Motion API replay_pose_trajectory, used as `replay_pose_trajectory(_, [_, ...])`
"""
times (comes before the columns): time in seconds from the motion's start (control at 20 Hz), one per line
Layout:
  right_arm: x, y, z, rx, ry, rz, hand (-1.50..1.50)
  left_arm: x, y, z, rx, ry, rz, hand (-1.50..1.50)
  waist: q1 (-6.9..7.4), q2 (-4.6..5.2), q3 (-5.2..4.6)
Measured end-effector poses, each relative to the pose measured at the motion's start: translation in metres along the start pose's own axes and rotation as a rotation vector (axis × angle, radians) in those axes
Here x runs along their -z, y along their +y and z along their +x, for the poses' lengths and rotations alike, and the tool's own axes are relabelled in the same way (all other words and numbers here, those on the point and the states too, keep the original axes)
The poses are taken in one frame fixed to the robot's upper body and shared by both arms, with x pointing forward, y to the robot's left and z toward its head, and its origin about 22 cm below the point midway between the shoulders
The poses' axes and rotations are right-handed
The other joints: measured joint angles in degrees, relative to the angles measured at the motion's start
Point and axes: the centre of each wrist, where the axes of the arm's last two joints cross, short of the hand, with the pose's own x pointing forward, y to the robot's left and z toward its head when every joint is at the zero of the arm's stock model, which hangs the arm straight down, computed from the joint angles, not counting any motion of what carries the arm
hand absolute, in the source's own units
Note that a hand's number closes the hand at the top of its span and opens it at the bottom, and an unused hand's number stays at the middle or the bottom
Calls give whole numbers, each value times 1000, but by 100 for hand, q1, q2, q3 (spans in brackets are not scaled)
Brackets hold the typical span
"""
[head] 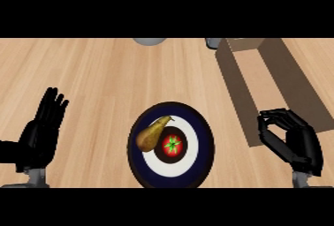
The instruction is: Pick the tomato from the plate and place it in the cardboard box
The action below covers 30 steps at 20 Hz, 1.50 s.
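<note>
A red tomato (pixel 173 145) with a green star-shaped stem sits at the centre of a round plate (pixel 199 152) with dark blue and white rings. A yellow-brown pear (pixel 150 134) lies on the plate too, touching the tomato's left side. The cardboard box (pixel 246 44) stands at the far right, cut off by the top edge. My right hand (pixel 294 140) hovers to the right of the plate, fingers curled, holding nothing. At the left edge my left hand (pixel 40 132) rests open, fingers up.
A grey rounded object (pixel 150 41) shows at the top edge, left of the box, and a small grey thing (pixel 212 43) sits beside the box. The box's long dark side wall runs across the wooden counter toward my right hand.
</note>
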Motion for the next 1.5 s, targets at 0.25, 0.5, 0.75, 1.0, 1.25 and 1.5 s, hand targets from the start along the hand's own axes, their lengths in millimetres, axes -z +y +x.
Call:
replay_pose_trajectory(0.25, [-16, 9, -8, -142, -100, -113, -150, 10, -14, 14, -7, 27, -29, 0, 109, -76, -46])
replay_pose_trajectory(0.5, [-24, 2, 4, -300, -87, 24, -150, 16, -23, 20, -10, 36, -41, 0, 172, -67, -24])
replay_pose_trajectory(0.75, [-25, -7, 29, -463, 31, 264, -150, 20, -30, 22, -4, 39, -51, 0, 208, -58, -34])
replay_pose_trajectory(1.0, [-19, 2, 67, -524, 195, 394, -150, 21, -31, 29, -9, 41, -57, 0, 220, -18, 22])
replay_pose_trajectory(1.25, [-14, 37, 101, -500, 261, 457, -150, 17, -33, 27, -5, 43, -51, 0, 223, 28, 78])
replay_pose_trajectory(1.5, [-13, 74, 117, -490, 285, 481, -150, 18, -32, 26, -13, 45, -51, 0, 212, 43, 96])
